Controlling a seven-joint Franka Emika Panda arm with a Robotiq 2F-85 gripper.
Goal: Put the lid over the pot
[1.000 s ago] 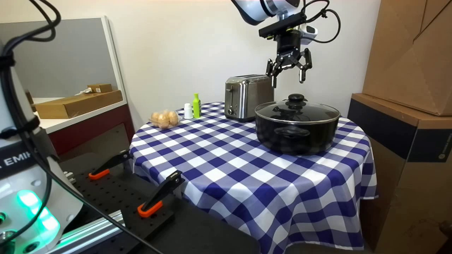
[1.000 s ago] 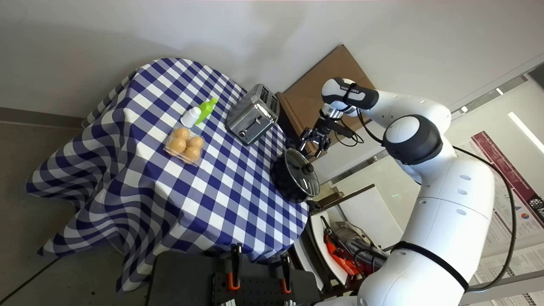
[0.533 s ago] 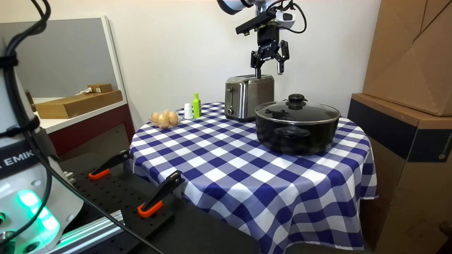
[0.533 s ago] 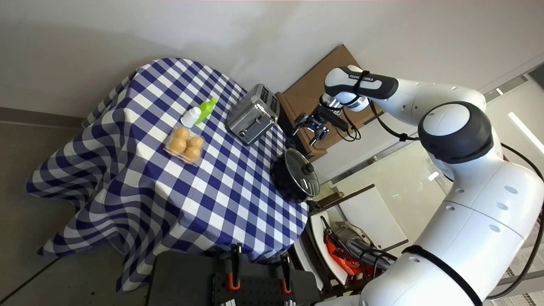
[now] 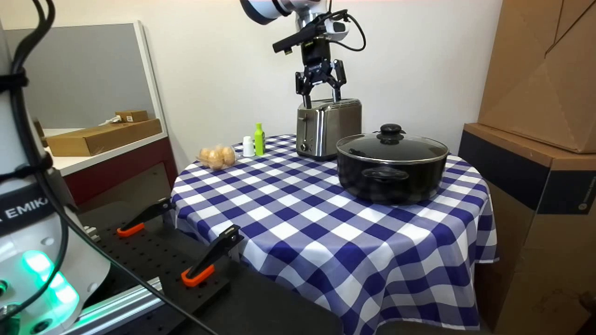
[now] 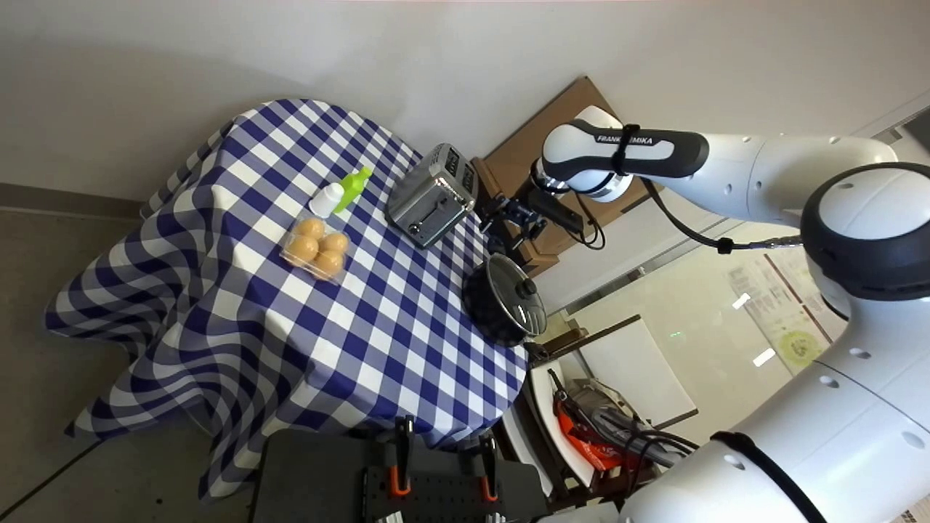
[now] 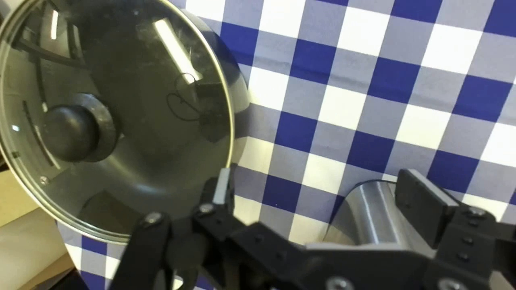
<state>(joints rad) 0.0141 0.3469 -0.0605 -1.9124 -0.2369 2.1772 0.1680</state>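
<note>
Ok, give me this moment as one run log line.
lid: on pot; gripper: open, empty, clear of lid; toaster: upright, near pot; task: looks done

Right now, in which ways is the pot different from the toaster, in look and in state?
Colour: the pot is black, while the toaster is shiny steel.
Shape: the pot is round, wide and low; the toaster is boxy.
Top: the pot is covered by a glass lid with a dark knob, while the toaster has slots.
Both stand upright on the checked tablecloth.
</note>
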